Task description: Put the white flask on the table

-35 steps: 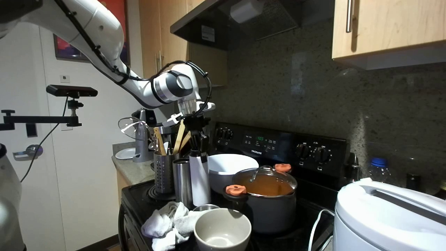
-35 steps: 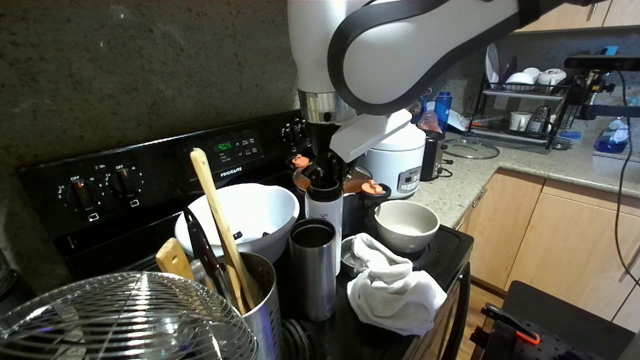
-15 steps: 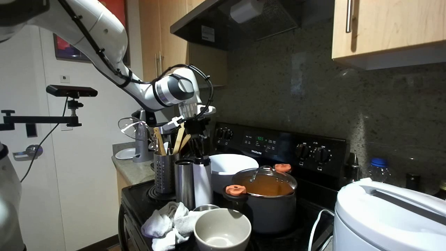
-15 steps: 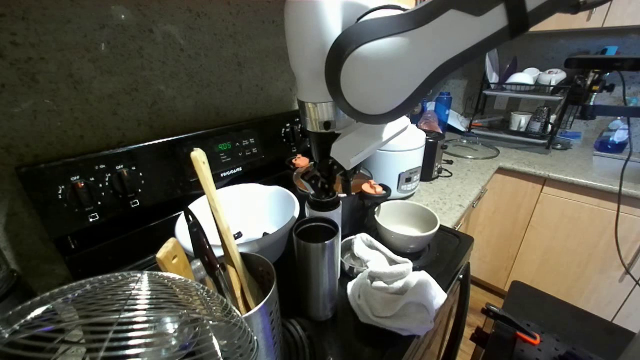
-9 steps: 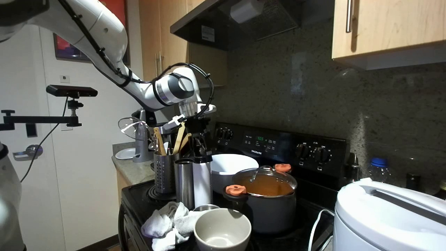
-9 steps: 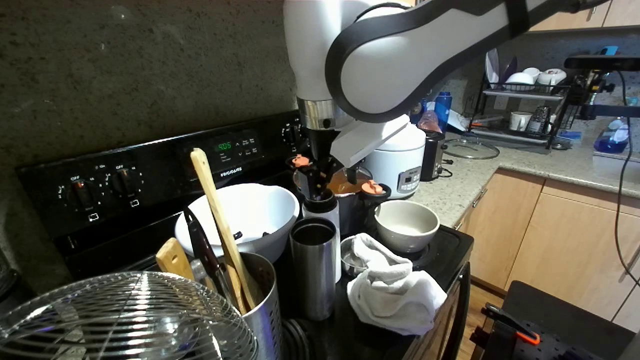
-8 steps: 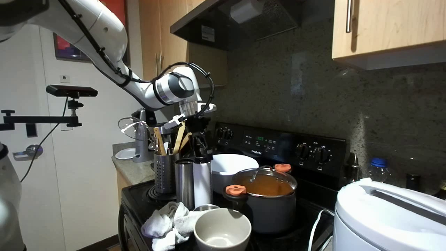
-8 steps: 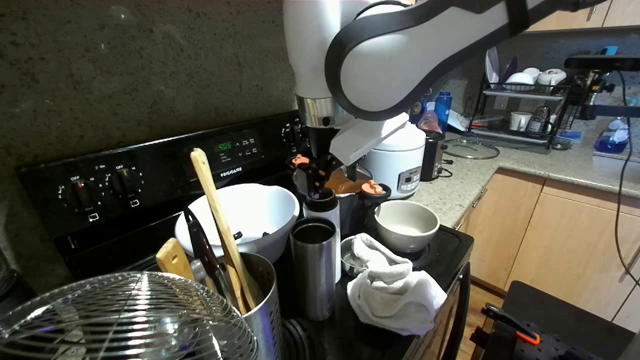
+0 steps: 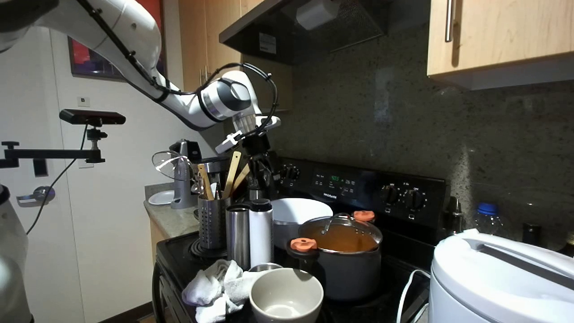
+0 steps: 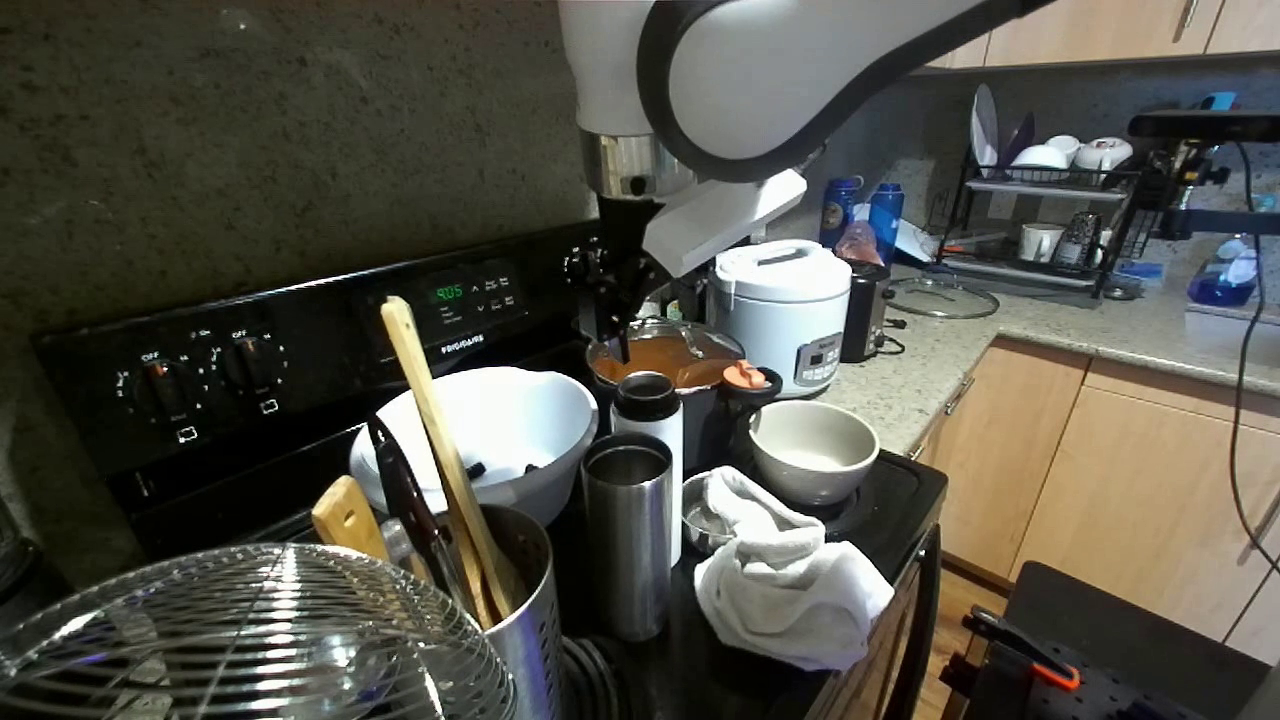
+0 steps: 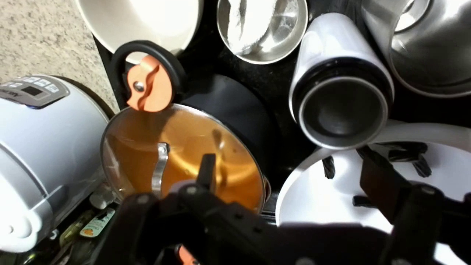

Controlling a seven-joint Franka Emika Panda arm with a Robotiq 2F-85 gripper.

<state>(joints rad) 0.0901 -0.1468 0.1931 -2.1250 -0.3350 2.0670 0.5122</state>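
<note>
Chrome wire dome (image 10: 283, 620) nearest, at eight o'clock in an exterior view. Next, at seven, a perforated steel holder (image 10: 538, 610) of wooden utensils (image 10: 442, 440). Then a steel canister (image 10: 628, 550) at six and a white cloth (image 10: 795, 590) at five. Just behind the canister, upright on the black table (image 10: 700, 660), the white flask (image 10: 662, 430); touching or apart, cannot tell. At four, a cream bowl (image 10: 812, 455). Higher than the flask and apart from it, the gripper (image 11: 289, 163), spread wide in the wrist view and holding nothing; flask there at two o'clock. Farther, a dark pot (image 10: 708, 425) under a glass lid (image 10: 668, 354), then, at two, a white rice cooker (image 10: 780, 312) and a distant dish rack (image 10: 1045, 188).
</note>
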